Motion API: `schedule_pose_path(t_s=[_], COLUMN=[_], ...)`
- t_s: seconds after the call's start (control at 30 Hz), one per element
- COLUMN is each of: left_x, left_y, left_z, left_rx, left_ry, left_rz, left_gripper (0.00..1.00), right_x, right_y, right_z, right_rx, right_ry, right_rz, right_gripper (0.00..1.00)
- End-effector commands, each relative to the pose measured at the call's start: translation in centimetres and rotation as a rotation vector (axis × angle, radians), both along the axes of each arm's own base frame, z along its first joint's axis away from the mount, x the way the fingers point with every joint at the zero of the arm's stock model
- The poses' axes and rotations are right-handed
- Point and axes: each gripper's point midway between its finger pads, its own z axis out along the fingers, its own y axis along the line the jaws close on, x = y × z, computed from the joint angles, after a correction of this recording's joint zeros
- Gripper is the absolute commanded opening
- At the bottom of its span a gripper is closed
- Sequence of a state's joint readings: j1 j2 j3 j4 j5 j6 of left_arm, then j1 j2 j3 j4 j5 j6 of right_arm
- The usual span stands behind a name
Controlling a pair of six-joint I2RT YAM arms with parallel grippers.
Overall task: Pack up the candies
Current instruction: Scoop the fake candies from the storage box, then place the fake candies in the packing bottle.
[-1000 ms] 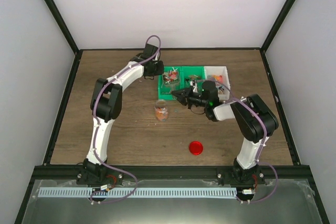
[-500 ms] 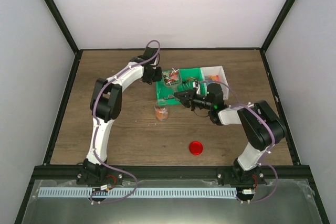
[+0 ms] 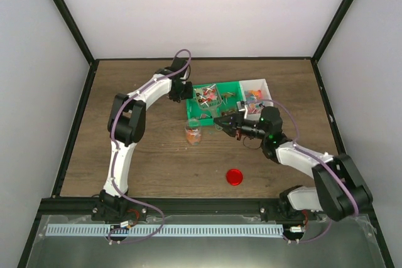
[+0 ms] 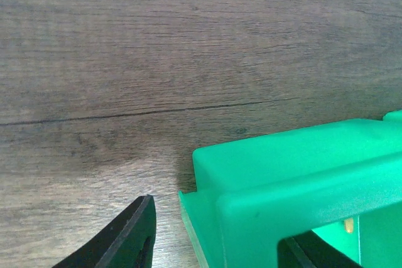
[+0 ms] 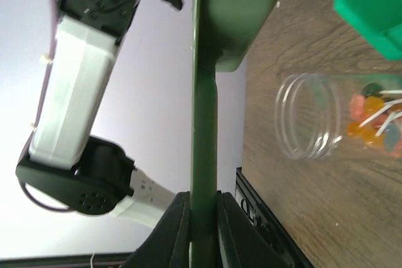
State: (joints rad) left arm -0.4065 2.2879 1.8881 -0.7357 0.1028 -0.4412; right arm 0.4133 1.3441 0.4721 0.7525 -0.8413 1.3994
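The lid (image 3: 234, 176) lies nearest, off the jar (image 3: 193, 134), so the jar can be filled. The right gripper (image 5: 202, 208) is clamped on a scoop (image 5: 235, 10) beside the jar. Its wrist view shows candies (image 5: 374, 114) inside. Farther off, the left gripper (image 3: 184, 91) straddles the tray (image 4: 282, 174) corner, likely steadying it. Its fingers are parted and grip nothing. More candies lie in the tray.

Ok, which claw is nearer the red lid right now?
Right. The right claw, holding a green scoop, hangs beyond the red lid near the green tray's front edge; the left claw is farther away, straddling the tray's left wall.
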Motion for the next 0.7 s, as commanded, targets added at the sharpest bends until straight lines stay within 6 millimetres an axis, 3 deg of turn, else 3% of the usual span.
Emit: schedule_pose_path(t_s=[0.0,0.1,0.37,0.67], left_x=[-0.7,-0.9,-1.1,-1.1], left_y=[0.6,0.5,0.6,0.4], left_z=[-0.9,-1.0,-0.9,-1.0], left_rx=[0.015,0.008,0.009,-0.002], left_ry=[0.035,0.042,0.038,0.040], left_rz=[0.002,-0.008,-0.008,-0.016], left_gripper=[0.49,0.56,0.57,0.57], right_x=[-2.3,-4.0,-6.9,-8.1], right_y=[-0.5,-0.9,-1.6,-1.8], right_z=[0.7,1.3,0.9,1.0], right_rx=[-0.031,-0.024,-0.084,-0.142], right_ry=[-0.002,0.009,0.037,0.022], right_rz=[0.057,0.095,0.154,0.199], right_gripper=[0.01,0.01,0.01,0.01])
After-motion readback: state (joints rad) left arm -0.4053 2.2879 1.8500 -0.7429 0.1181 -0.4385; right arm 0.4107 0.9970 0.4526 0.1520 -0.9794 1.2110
